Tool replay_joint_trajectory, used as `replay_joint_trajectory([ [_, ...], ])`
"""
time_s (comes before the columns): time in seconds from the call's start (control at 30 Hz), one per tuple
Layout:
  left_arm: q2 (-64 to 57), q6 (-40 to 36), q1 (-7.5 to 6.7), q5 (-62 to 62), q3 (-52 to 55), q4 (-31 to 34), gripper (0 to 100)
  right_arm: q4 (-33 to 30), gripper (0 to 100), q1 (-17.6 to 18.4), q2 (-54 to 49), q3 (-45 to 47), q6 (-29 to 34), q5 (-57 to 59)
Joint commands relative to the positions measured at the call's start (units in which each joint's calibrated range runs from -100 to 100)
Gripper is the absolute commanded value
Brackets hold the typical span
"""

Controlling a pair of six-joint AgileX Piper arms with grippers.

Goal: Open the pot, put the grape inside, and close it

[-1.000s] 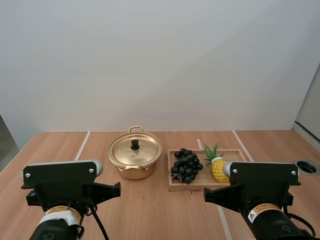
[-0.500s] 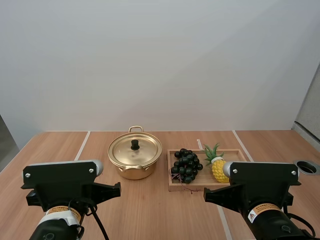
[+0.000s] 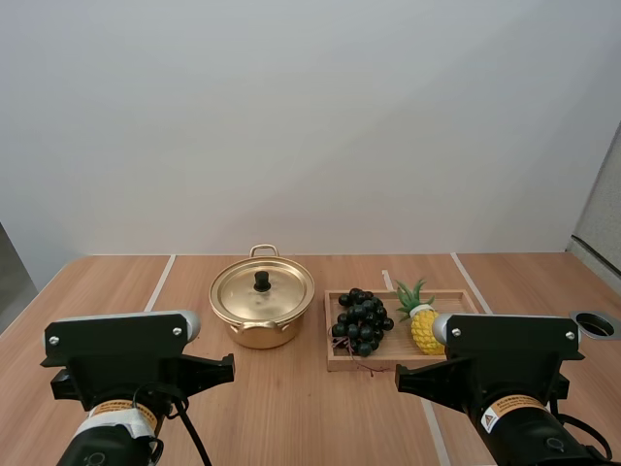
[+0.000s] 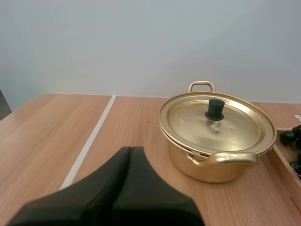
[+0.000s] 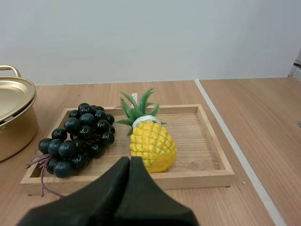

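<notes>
A gold pot (image 3: 262,311) (image 4: 218,141) stands mid-table with its lid (image 3: 262,289) (image 4: 217,122) on, a black knob (image 4: 215,109) at the lid's centre. To its right a wooden tray (image 3: 335,361) (image 5: 207,174) holds a bunch of dark grapes (image 3: 360,320) (image 5: 80,139) and a small yellow pineapple (image 3: 423,325) (image 5: 151,143). My left gripper (image 4: 131,153) is shut on nothing, short of the pot and apart from it. My right gripper (image 5: 130,162) is shut on nothing, just before the tray's near rim, on the pineapple's side.
White tape lines (image 3: 160,282) run across the wooden table (image 3: 116,282). A round hole (image 3: 594,324) sits near the table's right edge. Bare wood lies left of the pot and right of the tray.
</notes>
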Motion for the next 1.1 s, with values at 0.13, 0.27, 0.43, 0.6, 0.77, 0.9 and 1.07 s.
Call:
replay_joint_trajectory([
  [0.13, -0.3, -0.4, 0.13, -1.3, 0.0, 0.3, 0, -0.1, 0, -0.2, -0.3, 0.1, 0.3, -1.5],
  [0.27, -0.3, -0.4, 0.13, -1.3, 0.0, 0.3, 0, 0.2, 0, -0.2, -0.3, 0.1, 0.3, -1.5],
  [0.43, -0.3, -0.4, 0.13, -4.0, 0.0, 0.3, 0, 1.0, 0, -0.2, -0.3, 0.1, 0.3, -2.5],
  [0.6, -0.3, -0.4, 0.13, -9.4, 0.0, 0.3, 0, 1.2, 0, -0.2, -0.3, 0.1, 0.3, -16.7],
  [0.77, -0.3, -0.4, 0.13, -9.6, -4.8, 0.3, 0, 0.9, 0, -0.2, -0.3, 0.1, 0.3, -30.4],
  [0.9, -0.3, -0.4, 0.13, -9.6, -10.1, 0.3, 0, -0.4, 0, -0.2, -0.3, 0.1, 0.3, -37.8],
  [1.07, -0.3, -0.4, 0.13, -9.6, -17.3, 0.3, 0, -0.4, 0, -0.2, -0.3, -0.1, 0.3, -40.1],
])
